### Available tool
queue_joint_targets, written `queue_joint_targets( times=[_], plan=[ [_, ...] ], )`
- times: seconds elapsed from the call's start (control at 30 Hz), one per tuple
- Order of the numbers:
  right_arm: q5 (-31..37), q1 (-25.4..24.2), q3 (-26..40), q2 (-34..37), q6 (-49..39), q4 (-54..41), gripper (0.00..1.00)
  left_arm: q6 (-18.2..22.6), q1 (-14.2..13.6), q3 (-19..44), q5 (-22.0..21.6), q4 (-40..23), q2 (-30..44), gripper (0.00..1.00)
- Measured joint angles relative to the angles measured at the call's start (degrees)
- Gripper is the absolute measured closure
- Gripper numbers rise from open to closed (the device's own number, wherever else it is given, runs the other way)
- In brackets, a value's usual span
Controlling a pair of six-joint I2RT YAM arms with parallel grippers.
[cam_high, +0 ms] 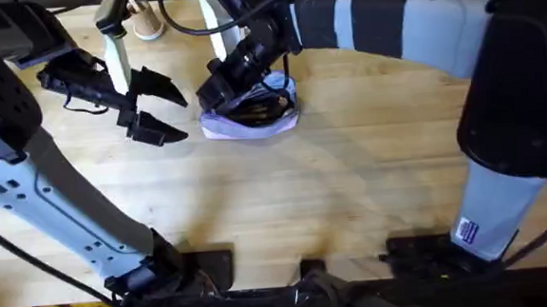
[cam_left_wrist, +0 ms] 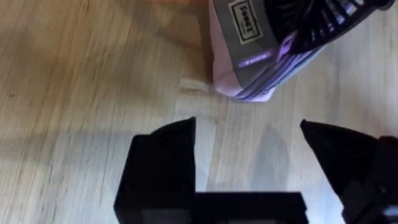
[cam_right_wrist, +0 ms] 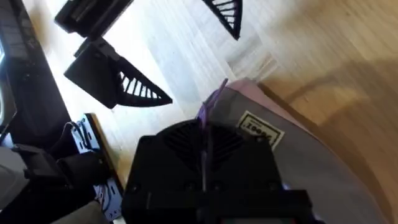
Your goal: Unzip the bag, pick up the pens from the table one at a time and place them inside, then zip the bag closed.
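Seemingly late on: no pens lie beside the bag (cam_high: 250, 120); the right gripper (cam_right_wrist: 205, 155) pinches its zipper, while the left gripper (cam_high: 154, 108) stands spread nearby.

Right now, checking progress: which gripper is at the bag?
The right gripper, shut on the lavender pouch's top. The left gripper hangs open beside it.

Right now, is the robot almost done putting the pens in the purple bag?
Probably almost done. Done: the bag looks unzipped on top and dark inside; whether pens are in there, I cannot tell. In hand: the right gripper pinches the purple zipper tab, while the left gripper waits open beside the bag. Left: zipping it closed.
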Motion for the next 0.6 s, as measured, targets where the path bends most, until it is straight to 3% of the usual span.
queue_joint_targets(
  times=[0.23, 0.6],
  plan=[
    [0.2, 0.0, 2.81, 0.0, -0.19, -0.35, 0.968, 0.0, 0.0, 0.0, 1.94, 0.02, 0.0, 0.007],
    [2.43, 0.0, 5.46, 0.0, -0.41, -1.68, 0.968, 0.0, -2.06, 0.0, 14.04, 0.39, 0.0, 0.007]
  ],
)
